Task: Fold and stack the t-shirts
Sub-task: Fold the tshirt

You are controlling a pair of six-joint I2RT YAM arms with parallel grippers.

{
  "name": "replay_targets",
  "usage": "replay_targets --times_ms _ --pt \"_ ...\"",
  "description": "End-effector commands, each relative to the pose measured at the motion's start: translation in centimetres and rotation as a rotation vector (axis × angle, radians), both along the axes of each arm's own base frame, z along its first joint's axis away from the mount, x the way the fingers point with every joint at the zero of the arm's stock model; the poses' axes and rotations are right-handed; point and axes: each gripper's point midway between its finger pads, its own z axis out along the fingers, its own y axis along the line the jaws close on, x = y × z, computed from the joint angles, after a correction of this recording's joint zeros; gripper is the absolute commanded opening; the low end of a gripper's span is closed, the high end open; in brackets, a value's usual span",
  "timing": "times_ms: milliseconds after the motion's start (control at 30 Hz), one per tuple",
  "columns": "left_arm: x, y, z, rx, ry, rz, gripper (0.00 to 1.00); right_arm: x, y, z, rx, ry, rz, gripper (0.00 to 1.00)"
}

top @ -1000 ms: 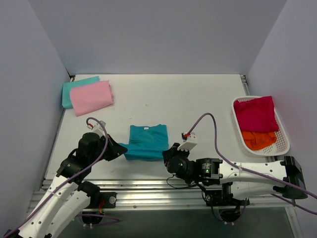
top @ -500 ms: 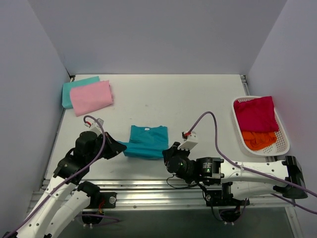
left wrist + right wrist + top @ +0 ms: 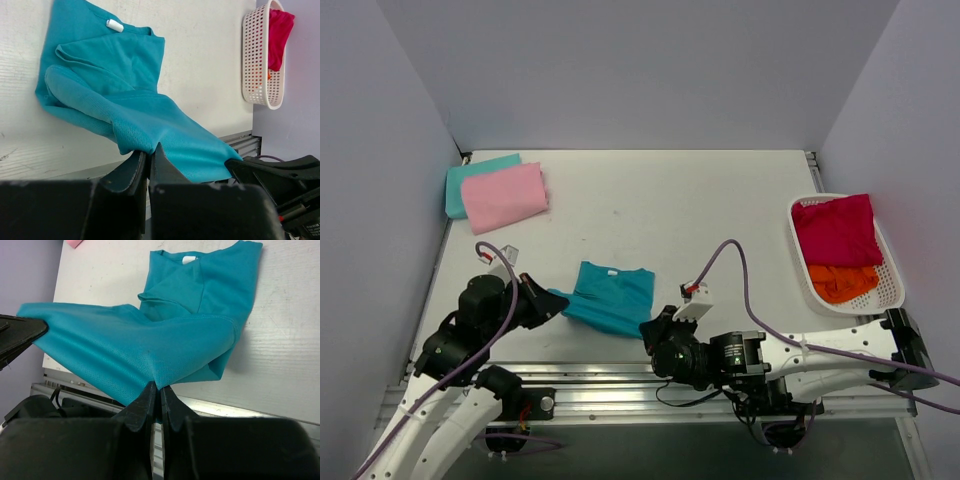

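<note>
Left of the basket (image 3: 897,283), the teal t-shirt (image 3: 612,298) is pinched mid-fold by left gripper (image 3: 556,298) and right gripper (image 3: 650,328); farther left, the pink shirt (image 3: 505,197) is stacked on the aqua shirt (image 3: 470,175); the crimson shirt (image 3: 835,230) and orange shirt (image 3: 842,282) are left unfolded inside it

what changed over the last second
The left gripper and right gripper, both shut on the teal t-shirt, drew back toward the near edge, dragging it nearer and skewing it. The pink t-shirt, pale aqua t-shirt and basket with its crimson t-shirt and orange t-shirt stayed put.

teal shirt (image 3: 610,298): half-folded, near edge lifted | pink shirt (image 3: 505,196): folded atop aqua shirt (image 3: 476,169) | crimson shirt (image 3: 835,230), orange shirt (image 3: 842,283): crumpled, right
</note>
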Motion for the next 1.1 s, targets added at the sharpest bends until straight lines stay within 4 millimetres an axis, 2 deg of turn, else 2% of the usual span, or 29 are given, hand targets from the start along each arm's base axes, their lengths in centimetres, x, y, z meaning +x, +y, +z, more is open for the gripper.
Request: replay_targets --times_ms 0,100,133,200,233,333,367,400,433,467,500,533,567,600,633,667,700,733,767,800,833,900,933,967,1000,1033,1067 --pt "1.8 -0.3 -0.2 0.016 -0.007 0.023 0.07 1.4 -1.3 0.8 -0.045 -0.058 -0.083 0.00" --pt "3.3 -1.2 -0.2 0.025 -0.001 0.013 0.08 3.0 -1.7 1.0 -0.068 -0.065 -0.125 0.00" --pt "3.8 -1.3 -0.2 0.027 0.000 0.014 0.08 4.5 -2.4 0.9 -0.093 -0.069 -0.157 0.00" --pt "5.5 -1.9 -0.2 0.040 -0.002 0.024 0.09 6.1 -2.0 0.6 -0.088 -0.050 -0.157 0.00" --pt "6.2 -1.9 -0.2 0.049 -0.007 0.035 0.10 8.4 -3.3 0.4 -0.125 -0.054 -0.199 0.00" --pt "9.6 -2.3 -0.6 0.074 0.002 0.065 0.11 11.9 -3.0 -0.4 -0.139 -0.022 -0.180 0.00" --pt "11.5 -2.6 -1.0 0.076 0.014 0.075 0.11 14.5 -3.4 -1.4 -0.134 0.012 -0.210 0.00" --pt "13.1 -1.9 -1.3 0.067 0.022 0.105 0.11 15.9 -3.6 -1.8 -0.143 0.021 -0.218 0.00" --pt "14.1 -2.2 -1.4 0.047 0.030 0.094 0.11 17.5 -3.6 -1.7 -0.162 0.018 -0.216 0.00" --pt "16.2 -2.2 -3.1 0.052 0.065 0.110 0.10 20.7 -4.3 -3.5 -0.185 0.037 -0.261 0.03" --pt "18.0 -2.1 -2.7 0.039 0.057 0.126 0.10 22.1 -3.9 -4.3 -0.190 0.057 -0.247 0.05" --pt "19.7 -1.1 -3.1 0.045 0.055 0.157 0.09 24.6 -3.4 -3.4 -0.174 0.043 -0.266 0.07" --pt "21.9 -0.5 -5.7 0.078 0.103 0.197 0.09 27.5 -4.3 -6.7 -0.233 0.092 -0.284 0.07" --pt "24.3 -0.2 -4.8 0.069 0.080 0.217 0.09 29.3 -3.8 -7.2 -0.228 0.098 -0.271 0.09" --pt "26.7 0.8 -7.9 0.105 0.120 0.237 0.14 32.0 -2.0 -7.8 -0.226 0.094 -0.228 0.33" --pt "28.1 1.5 -8.7 0.130 0.138 0.261 0.14 33.8 -1.6 -7.8 -0.223 0.087 -0.215 0.50" --pt "30.5 1.7 -7.3 0.126 0.131 0.282 0.31 35.5 -1.5 -7.6 -0.221 0.069 -0.221 0.63" --pt "31.3 2.3 -8.2 0.128 0.170 0.290 0.51 36.9 -1.4 -7.3 -0.231 0.050 -0.237 0.91" --pt "32.2 2.2 -10.3 0.136 0.205 0.277 0.79 38.6 -1.1 -6.3 -0.238 0.037 -0.254 0.93" --pt "33.1 2.3 -10.3 0.143 0.189 0.288 0.94 39.2 -1.3 -5.6 -0.250 0.025 -0.269 0.93" --pt "34.6 2.6 -9.9 0.123 0.155 0.293 0.94 39.5 -1.4 -4.7 -0.252 0.008 -0.281 0.94" --pt "35.5 1.5 -8.1 0.050 0.083 0.213 0.94 39.5 -1.7 -3.0 -0.239 -0.021 -0.298 0.94" --pt "36.0 1.6 -6.6 0.042 0.038 0.210 0.94 39.3 -1.7 -1.0 -0.210 -0.056 -0.303 0.94" --pt "36.3 2.1 -6.0 0.041 0.018 0.213 0.94 38.9 -1.9 -0.5 -0.203 -0.063 -0.310 0.94" --pt "36.3 2.2 -5.1 0.036 0.002 0.203 0.94 38.2 -2.2 -1.2 -0.206 -0.049 -0.309 0.94" --pt "36.1 2.5 -3.8 0.035 -0.015 0.202 0.94 37.6 -2.2 0.2 -0.184 -0.072 -0.307 0.94" --pt "36.0 2.9 -3.1 0.032 -0.026 0.205 0.94 37.0 -2.3 0.6 -0.181 -0.076 -0.311 0.94"
